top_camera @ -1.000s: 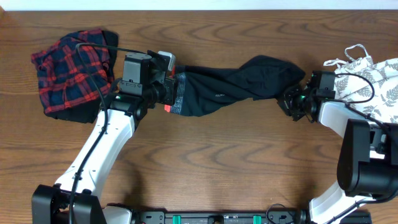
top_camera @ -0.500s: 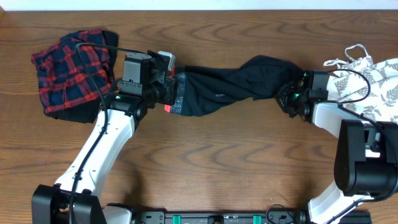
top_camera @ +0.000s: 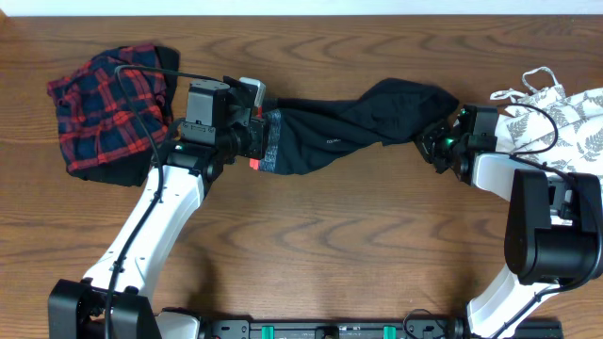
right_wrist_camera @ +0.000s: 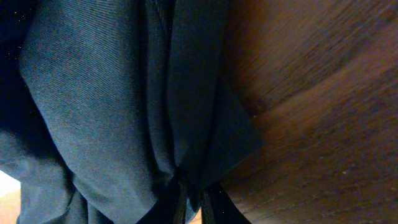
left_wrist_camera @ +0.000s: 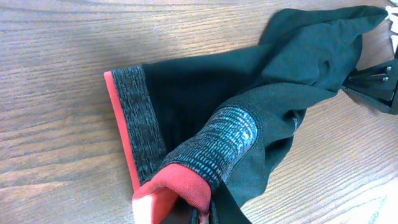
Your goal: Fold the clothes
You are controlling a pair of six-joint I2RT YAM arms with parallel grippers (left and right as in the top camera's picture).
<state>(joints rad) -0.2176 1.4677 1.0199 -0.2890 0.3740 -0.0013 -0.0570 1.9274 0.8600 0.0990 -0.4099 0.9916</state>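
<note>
Black leggings (top_camera: 349, 127) lie stretched across the middle of the table, bunched between the two arms. Their grey-and-coral waistband (top_camera: 267, 143) is at the left end, and my left gripper (top_camera: 252, 139) is shut on it; the left wrist view shows the coral edge (left_wrist_camera: 180, 186) pinched between the jaws. My right gripper (top_camera: 441, 139) is shut on the black fabric (right_wrist_camera: 124, 106) at the leggings' right end, which gathers into folds at the jaws. A red-navy plaid piece (top_camera: 105, 108) sits crumpled at the far left. A white leaf-print top (top_camera: 565, 127) lies at the right edge.
The table is brown wood (top_camera: 330, 245). The left arm (top_camera: 160, 221) slants from the front left up to the waistband. The right arm (top_camera: 546, 235) stands at the right, close to the leaf-print top. A black rail (top_camera: 330, 330) runs along the front edge.
My right gripper has moved slightly away across the table with the leggings' end and closed tighter on the fabric. The bunched right end is still on the table. The left arm has not moved.
</note>
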